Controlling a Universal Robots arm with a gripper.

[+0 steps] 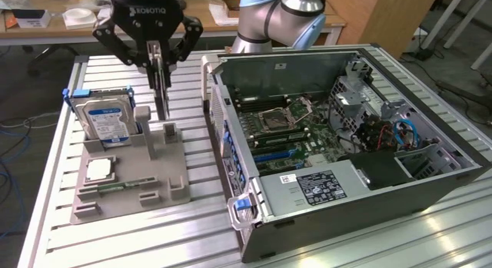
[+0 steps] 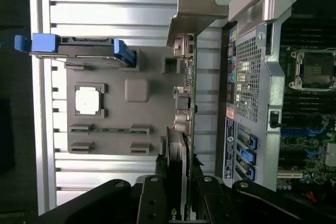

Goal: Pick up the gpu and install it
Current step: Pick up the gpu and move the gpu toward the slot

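Two-fingered, clamping gpu (image 1: 163,104) by its upper edge in gripper (image 1: 159,72), jaws closing tight on board. Hanging it upright, edge-on, just above a post of gray tray (image 1: 165,170). Showing silvery bracket (image 2: 197,3) at end away from gripper. Standing between hard drive (image 1: 108,121), on the exterior view's left, and open case (image 1: 400,199), on the exterior view's right.

I get the gpu (image 1: 161,98) edge-on, both faces hidden. Gripper (image 1: 158,67) top is cut by the exterior view's upper edge. Hard drive (image 1: 108,121) label print is too small to read.
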